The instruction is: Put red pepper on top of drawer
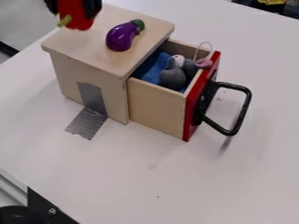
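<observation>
- White tabletop (146, 175) spreads under everything, with small dark specks on it.
- Nearest, at the lower left, sit a rounded black object (20, 215) and a black corner piece (46, 205) with a screw in it.
- Gray tape (88, 122) runs down the side of the wooden box and onto the table.
- Right of the tape, the drawer (156, 107) is pulled out; its red front (191, 114) carries a black loop handle (236, 127).
- Inside the drawer are a blue cloth (153, 72), a gray soft toy (172, 78) and, by the front panel, something pink (203, 63) with a pale loop.
- Behind and to the left stands the wooden box (88, 48), a purple eggplant (121, 37) lying on its flat top, green cap toward the far side.
- Up at the top left, the black gripper (72, 8) has its fingers closed around the red pepper (76, 18), one on each side, over the box's far left part; the green stem slants down to the left.
- Farthest off, at the upper right, is something dark with a yellow patch (271, 1).
</observation>
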### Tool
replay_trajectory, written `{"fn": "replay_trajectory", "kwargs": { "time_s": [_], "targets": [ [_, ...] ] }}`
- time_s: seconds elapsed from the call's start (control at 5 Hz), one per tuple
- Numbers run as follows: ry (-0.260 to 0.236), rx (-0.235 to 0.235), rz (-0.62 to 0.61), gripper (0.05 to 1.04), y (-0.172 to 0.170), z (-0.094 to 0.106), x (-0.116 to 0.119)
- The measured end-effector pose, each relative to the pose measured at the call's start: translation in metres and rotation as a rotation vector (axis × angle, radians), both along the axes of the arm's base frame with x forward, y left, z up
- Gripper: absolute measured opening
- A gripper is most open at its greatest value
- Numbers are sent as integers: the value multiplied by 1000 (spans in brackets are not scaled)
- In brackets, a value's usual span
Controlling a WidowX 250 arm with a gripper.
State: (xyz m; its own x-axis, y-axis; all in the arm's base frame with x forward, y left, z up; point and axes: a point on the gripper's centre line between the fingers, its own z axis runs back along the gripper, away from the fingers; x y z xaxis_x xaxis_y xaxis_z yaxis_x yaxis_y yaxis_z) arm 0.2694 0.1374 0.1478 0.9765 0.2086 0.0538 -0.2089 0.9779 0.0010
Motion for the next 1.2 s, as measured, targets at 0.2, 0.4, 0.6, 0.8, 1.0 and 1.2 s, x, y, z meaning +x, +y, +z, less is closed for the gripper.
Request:
{"fn": "replay_trajectory", "kwargs": {
  "time_s": [0.2, 0.4, 0.6, 0.8, 1.0, 1.2],
  "targets": [
    [53, 9, -11, 871, 6, -17, 1],
    [76, 14, -23, 917, 6, -22, 3],
    [106, -4, -27, 1005, 2, -25, 1],
    [81, -17, -37, 1000, -4, -7, 4],
    [-10, -1, -61, 1000, -13, 34, 5],
    [-91, 25, -80, 1000, -23, 66, -6]
  ]
}}
